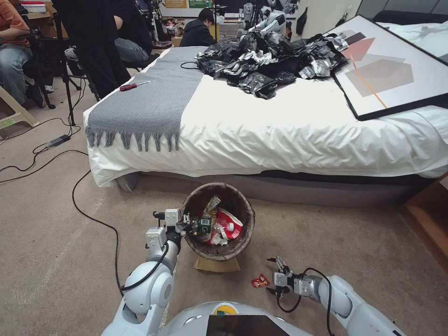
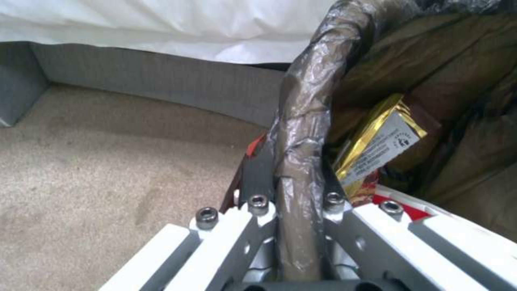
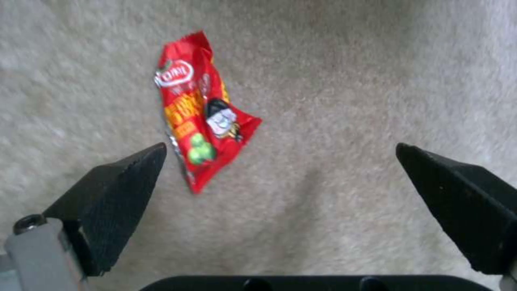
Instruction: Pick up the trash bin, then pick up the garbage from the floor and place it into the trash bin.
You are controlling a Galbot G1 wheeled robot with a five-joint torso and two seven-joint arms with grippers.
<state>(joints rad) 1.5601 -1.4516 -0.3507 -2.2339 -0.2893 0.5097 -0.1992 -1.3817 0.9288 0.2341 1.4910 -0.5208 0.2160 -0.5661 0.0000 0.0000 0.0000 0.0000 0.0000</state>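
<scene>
L arm: extended fwd, elbow bent, wrist level. Left gripper (image 1: 185, 227) (image 2: 293, 190) clamped, one finger (image 2: 257, 178) on each side of the held rim. R arm: reaches fwd from robot's right side, forearm angled inward and low, black cable looped at wrist. Right gripper (image 1: 275, 279) (image 3: 280, 182) points down, black fingertips (image 3: 121, 190) spread wide, nothing between them; hovers, no contact below.

Beige carpet (image 1: 56, 242); white bed (image 1: 280, 135) with grey throw (image 1: 149, 102), black bags (image 1: 266, 60), framed picture (image 1: 392, 70).
</scene>
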